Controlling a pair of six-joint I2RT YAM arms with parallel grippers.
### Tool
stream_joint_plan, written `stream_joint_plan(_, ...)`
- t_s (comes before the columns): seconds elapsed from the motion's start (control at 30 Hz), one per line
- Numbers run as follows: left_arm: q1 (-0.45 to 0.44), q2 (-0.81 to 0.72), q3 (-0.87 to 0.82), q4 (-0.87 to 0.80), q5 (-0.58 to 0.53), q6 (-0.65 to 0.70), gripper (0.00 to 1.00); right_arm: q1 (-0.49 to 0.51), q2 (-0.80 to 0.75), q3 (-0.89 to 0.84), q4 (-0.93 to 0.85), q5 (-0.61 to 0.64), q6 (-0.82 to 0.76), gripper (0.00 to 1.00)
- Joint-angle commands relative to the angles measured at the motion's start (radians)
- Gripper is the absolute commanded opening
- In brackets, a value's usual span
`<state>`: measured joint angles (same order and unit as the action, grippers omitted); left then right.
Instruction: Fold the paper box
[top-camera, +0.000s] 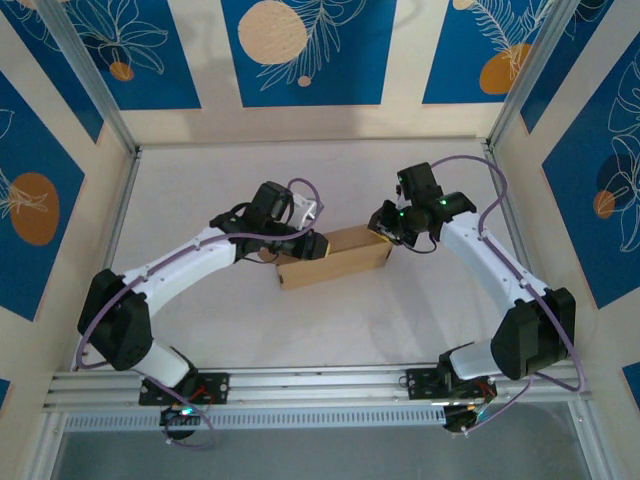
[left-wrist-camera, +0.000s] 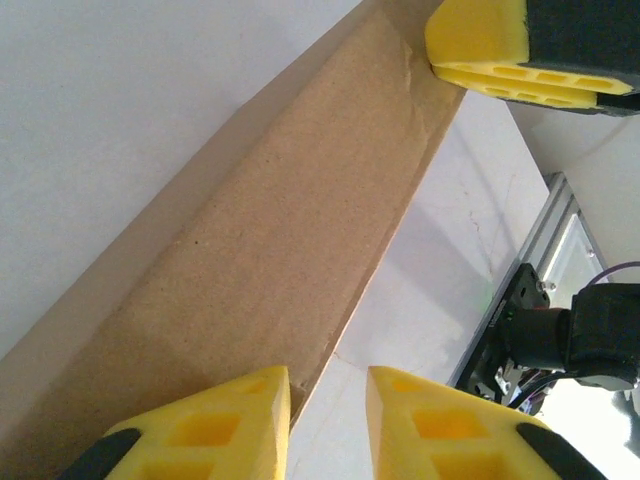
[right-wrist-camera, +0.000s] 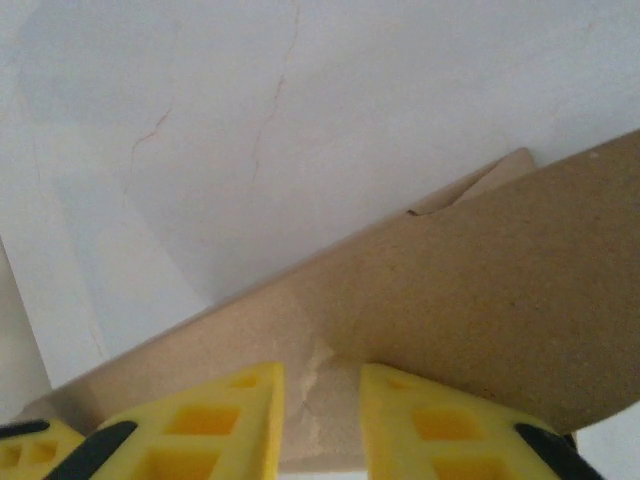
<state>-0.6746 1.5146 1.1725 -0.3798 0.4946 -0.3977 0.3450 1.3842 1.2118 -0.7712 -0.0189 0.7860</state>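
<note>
Brown kraft cardboard makes up the paper box (top-camera: 333, 256), which lies folded into a long, shallow block near the middle of the white worktop (top-camera: 200, 180). It sits on a slant, with its left end nearer and its right end farther. The left end effector (top-camera: 283, 244) reaches in at the box's left end, and the right end effector (top-camera: 388, 228) meets its right end at the far corner. Seen from the left wrist, the left end effector (left-wrist-camera: 328, 385) is released: its yellow fingers (left-wrist-camera: 215, 425) stand slightly apart with bare worktop showing in the gap. One of them lies over the box's top face beside the near long edge. In the same view, the right end effector's yellow tips touch the box's other end, where the cardboard is creased. Seen from the right wrist, the right end effector (right-wrist-camera: 322, 380) hangs close over a scuffed spot on the cardboard, its fingers a little apart. Whether they pinch a wall or flap there I cannot tell, since the contact seems to lie below the frame.
</note>
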Motion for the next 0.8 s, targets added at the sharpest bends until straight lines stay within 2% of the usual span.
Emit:
stream_joint_plan(0.0, 0.019, -0.015, -0.002, -0.096, -0.023, -0.005, 0.38, 0.000, -0.071, 0.070, -0.051, -0.014, -0.175, 0.39)
stream_joint_plan(0.1, 0.030, -0.045, 0.054, -0.130, -0.053, 0.015, 0.51, -0.004, -0.124, 0.097, -0.046, 0.004, -0.320, 0.48)
stream_joint_plan(0.23, 0.033, -0.033, 0.171, -0.204, -0.117, 0.080, 0.56, -0.005, -0.147, 0.110, -0.039, 0.125, -0.508, 0.49)
stream_joint_plan(0.37, 0.032, -0.013, 0.276, -0.295, -0.171, 0.188, 0.62, 0.009, -0.212, 0.042, 0.070, 0.184, -0.822, 0.52)
stream_joint_plan(0.57, 0.029, -0.030, 0.310, -0.320, -0.298, 0.409, 0.63, 0.018, -0.278, -0.075, 0.230, 0.063, -1.263, 0.58)
stream_joint_plan(0.7, 0.023, -0.011, 0.319, -0.315, -0.288, 0.602, 0.64, 0.011, -0.220, -0.049, 0.203, 0.016, -1.403, 0.60)
stream_joint_plan(0.77, 0.018, 0.026, 0.358, -0.367, -0.270, 0.701, 0.64, 0.012, -0.178, -0.013, 0.175, 0.033, -1.419, 0.60)
